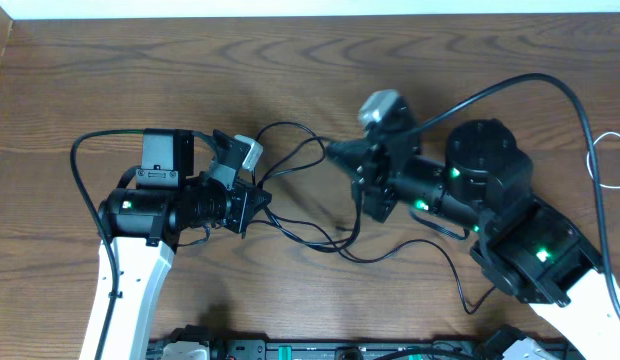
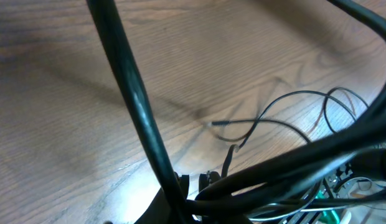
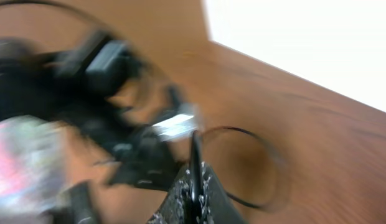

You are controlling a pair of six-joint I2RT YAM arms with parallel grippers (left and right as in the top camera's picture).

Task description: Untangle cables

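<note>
While both arms face each other mid-table, the black cables (image 2: 292,93) lie tangled between them, and the white cable (image 1: 592,160) sits alone at the right edge.
Left gripper (image 1: 256,205) points right, tips at the tangle's left end. Black cables of the tangle block part of its wrist view, so I can't tell whether its jaws are apart or closed. Black cables loop and cross on the wood table (image 1: 110,70) between the grippers, with one plug end (image 2: 219,123) flat on the wood. Right gripper (image 1: 337,150) points left at the tangle's upper right. Its wrist view is blurred but shows the fingers pressed together on one thin black strand. White cable lies well apart, past the right arm.
</note>
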